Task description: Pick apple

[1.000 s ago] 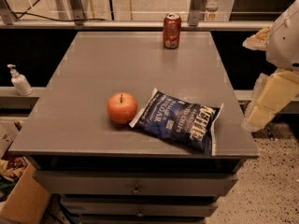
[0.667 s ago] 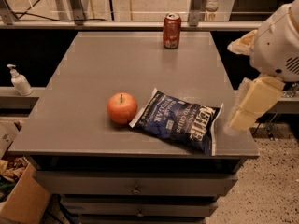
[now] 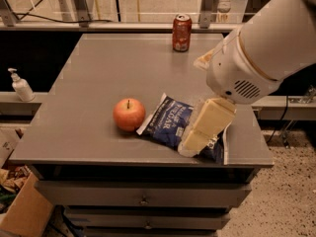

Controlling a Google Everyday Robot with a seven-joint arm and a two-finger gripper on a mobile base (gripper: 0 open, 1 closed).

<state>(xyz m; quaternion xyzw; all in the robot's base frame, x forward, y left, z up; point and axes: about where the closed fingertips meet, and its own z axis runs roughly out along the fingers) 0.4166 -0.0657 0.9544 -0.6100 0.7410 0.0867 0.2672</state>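
Note:
The apple (image 3: 129, 114), round and red-orange with a short dark stem, sits on the grey table (image 3: 113, 68) near its front edge, left of centre. My gripper (image 3: 192, 143), cream-coloured, hangs from the large white arm (image 3: 266, 48) that reaches in from the upper right. It hovers over the right half of a blue chip bag (image 3: 170, 122), to the right of the apple and apart from it. It holds nothing that I can see.
A red soda can (image 3: 181, 32) stands upright at the table's far edge. The chip bag lies right next to the apple. A white pump bottle (image 3: 20, 85) stands on a ledge at the left. Drawers sit below the tabletop, and a cardboard box (image 3: 24, 211) is on the floor at the lower left.
The arm and gripper have swung in from the right edge toward the left, and now hang over the chip bag. The apple, bag and can have not moved.

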